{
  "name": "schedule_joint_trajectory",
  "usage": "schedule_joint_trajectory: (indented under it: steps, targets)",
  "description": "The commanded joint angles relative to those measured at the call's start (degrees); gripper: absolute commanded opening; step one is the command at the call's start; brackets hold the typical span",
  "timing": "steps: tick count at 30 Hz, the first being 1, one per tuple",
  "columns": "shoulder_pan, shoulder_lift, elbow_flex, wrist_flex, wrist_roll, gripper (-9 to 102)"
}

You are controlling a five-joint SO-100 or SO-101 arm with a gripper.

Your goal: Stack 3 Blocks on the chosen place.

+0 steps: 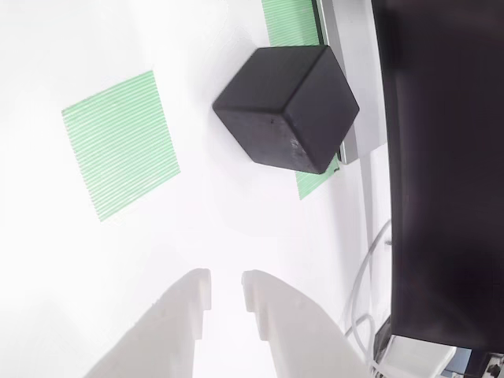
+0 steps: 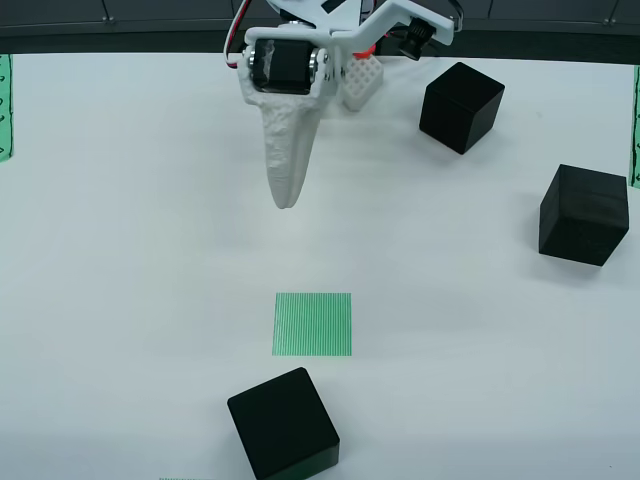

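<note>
Three black blocks lie on the white table in the view from the front: one (image 2: 461, 105) at the back right, one (image 2: 584, 213) at the right, one (image 2: 284, 424) at the near edge. The chosen place (image 2: 313, 324), a green striped square, lies bare in the middle. My gripper (image 2: 285, 200) hangs above the table behind the square, pointing down. In the view that rides on the gripper, its white fingertips (image 1: 227, 276) stand a narrow gap apart with nothing between them. Ahead are the green square (image 1: 120, 143) at left and a black block (image 1: 287, 108) beyond it.
A long green striped band (image 1: 291, 20) runs under the block in the gripper's view. A grey strip and a large dark panel (image 1: 445, 157) border the table at right, with white cables (image 1: 362, 291) beside them. Green strips (image 2: 5, 105) edge the table in the front view.
</note>
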Motion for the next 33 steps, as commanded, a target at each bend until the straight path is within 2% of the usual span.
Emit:
schedule_joint_trajectory:
  steps: [1, 10, 13, 19, 24, 29, 33]
  targets:
    - [0.62, -7.12, -9.40, 0.44, -2.81, 0]
    - [1.14, -24.17, -25.75, 3.60, -22.06, 0]
    - [1.14, -29.53, -30.15, 4.66, -26.72, 5]
    - [1.32, -40.78, -42.71, 11.69, -28.83, 7]
    - [0.79, -48.87, -54.23, 19.07, -31.11, 15]
    - [-0.35, -54.84, -59.68, 20.21, -32.87, 23]
    - [-0.62, -60.91, -65.74, 22.06, -33.05, 25]
